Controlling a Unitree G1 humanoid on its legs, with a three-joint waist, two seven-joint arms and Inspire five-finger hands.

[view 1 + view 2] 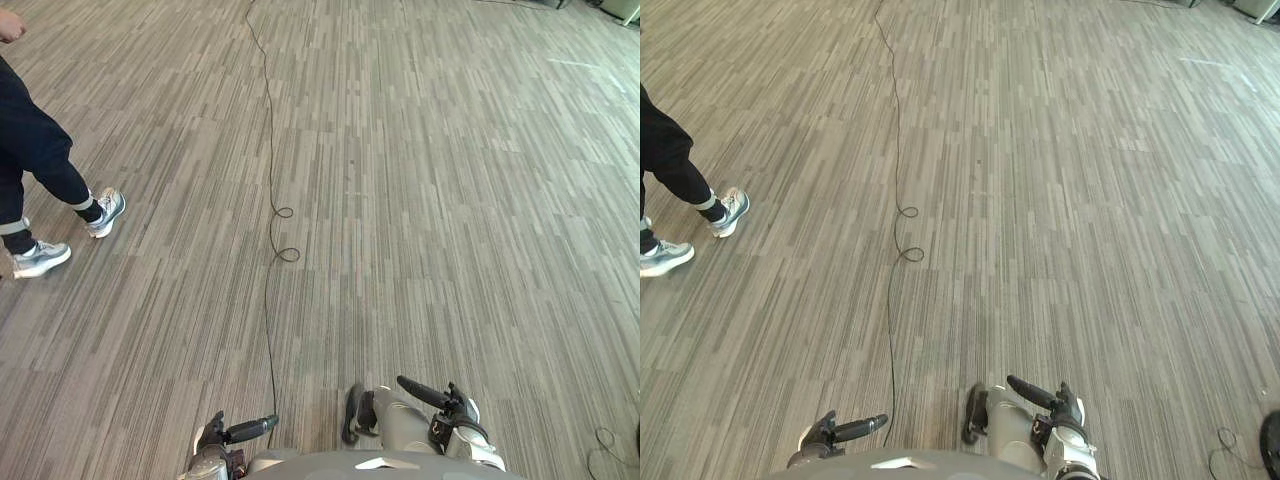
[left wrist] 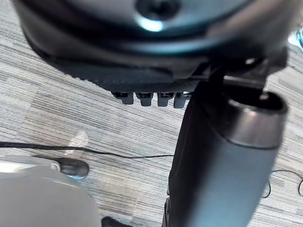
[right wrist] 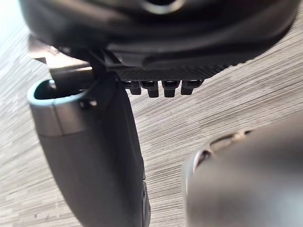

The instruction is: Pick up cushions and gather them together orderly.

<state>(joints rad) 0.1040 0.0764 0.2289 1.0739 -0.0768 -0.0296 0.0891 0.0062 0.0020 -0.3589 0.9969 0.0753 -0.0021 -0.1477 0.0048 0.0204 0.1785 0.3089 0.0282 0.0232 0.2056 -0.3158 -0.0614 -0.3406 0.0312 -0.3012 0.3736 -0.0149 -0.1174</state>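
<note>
Plainly, the left eye view looks down on a wide striped carpeted floor (image 1: pixel 450 200). A person (image 1: pixel 35 150) in dark trousers and grey trainers (image 1: pixel 105 212) steps along its left side. At the bottom edge our left hand (image 1: pixel 236 432) and right hand (image 1: pixel 440 400) hang low and near our body, well apart from that person and touching nothing. The right eye view gives the same stretch of floor from slightly aside, and where the cushions lie we cannot tell from here. In the left wrist view the left hand's fingers (image 2: pixel 144 98) run in a straight, relaxed row beside the thumb (image 2: pixel 222 165), with bare carpet past them and nothing between them. The right wrist view shows the same of the right hand: fingers (image 3: pixel 154 87) straight and side by side, thumb (image 3: pixel 94 156) standing clear, nothing held. So we judge the task to be at its searching stage, with the first pick-up not yet begun. We expect the cushions to be light, soft and yielding, apt to sag if taken by one corner, not fragile, and their cloth not slippery. We would do best to clasp each one across its middle or by two opposite edges, and a firm squeeze should do it no harm.
</note>
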